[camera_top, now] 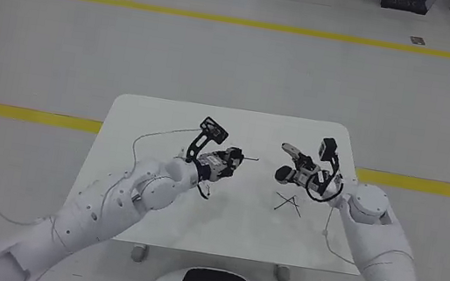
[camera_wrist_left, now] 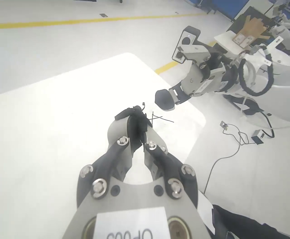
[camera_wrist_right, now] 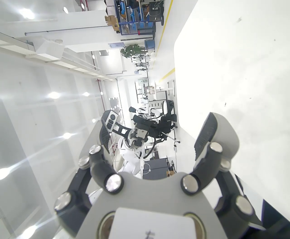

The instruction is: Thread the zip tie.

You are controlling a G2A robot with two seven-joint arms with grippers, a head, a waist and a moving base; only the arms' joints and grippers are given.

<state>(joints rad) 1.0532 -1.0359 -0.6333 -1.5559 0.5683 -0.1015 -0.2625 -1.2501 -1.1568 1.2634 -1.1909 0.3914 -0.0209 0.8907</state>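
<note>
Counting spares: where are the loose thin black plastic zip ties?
Top view: the loose thin black plastic zip ties lie crossed on the white table, on the robot's right, just nearer the robot than the open right gripper.

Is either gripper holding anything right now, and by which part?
Left gripper pinches a zip tie near one end, a short tip sticking out; which end, unclear. Right gripper is open, empty.

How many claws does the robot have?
2. The left gripper is over the middle of the table, shut on a zip tie. The right gripper is open, facing it above the table.
</note>
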